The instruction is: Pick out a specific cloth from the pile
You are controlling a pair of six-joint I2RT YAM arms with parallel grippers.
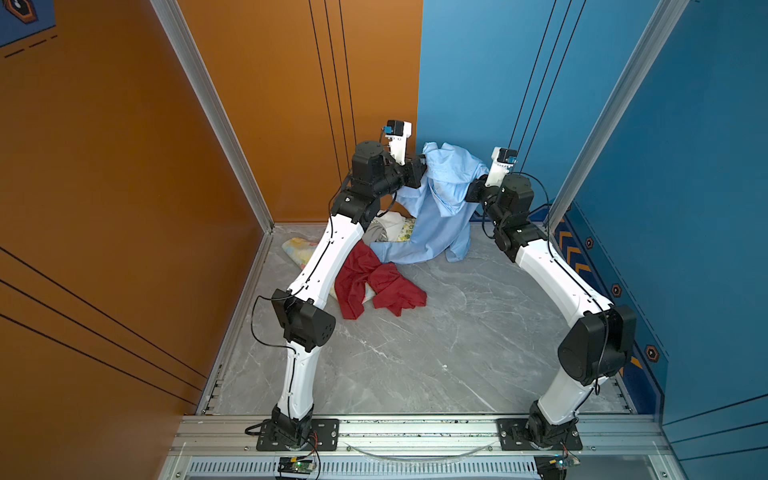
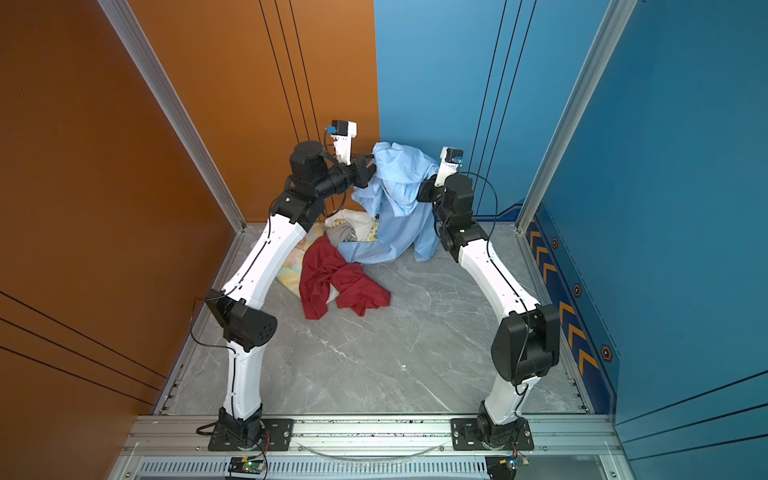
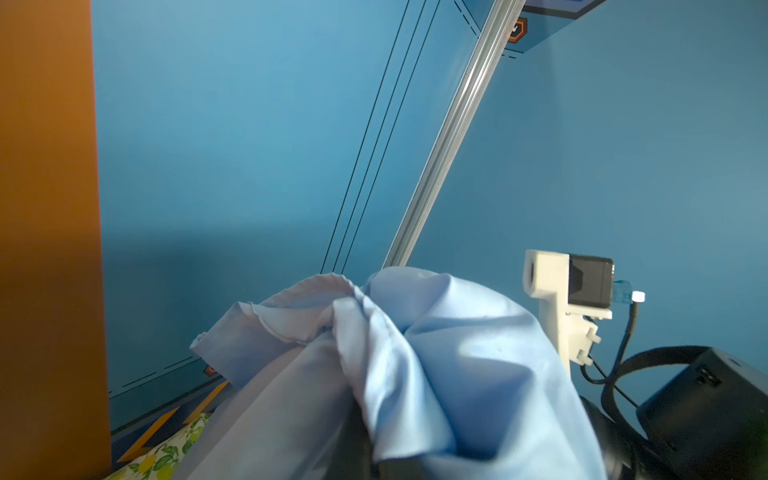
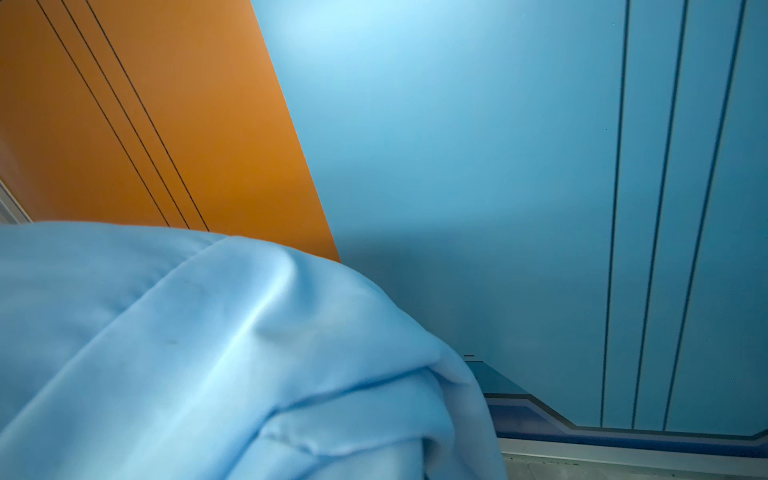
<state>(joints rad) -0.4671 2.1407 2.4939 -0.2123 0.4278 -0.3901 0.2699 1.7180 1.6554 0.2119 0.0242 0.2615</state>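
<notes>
Nearest, an aluminium rail (image 1: 415, 432) carries both arm bases at the front of the grey marble desk (image 1: 457, 340). At the desk's back, the light blue cloth (image 1: 442, 216) hangs lifted between the arms, its lower end and a sleeve resting on the desk just beside the pile (image 1: 386, 230). A dark red cloth (image 1: 374, 282) sprawls in front of that pile, touching the sleeve. At the cloth's upper edge the left fingers (image 1: 418, 158) are clamped on it; the right fingers, hidden under the draped fabric, are closed in it too.

cloth (image 1: 440, 224) light blue, hung aloft, hem trailing beside pile (image 1: 359, 268) of mixed garments.
</notes>
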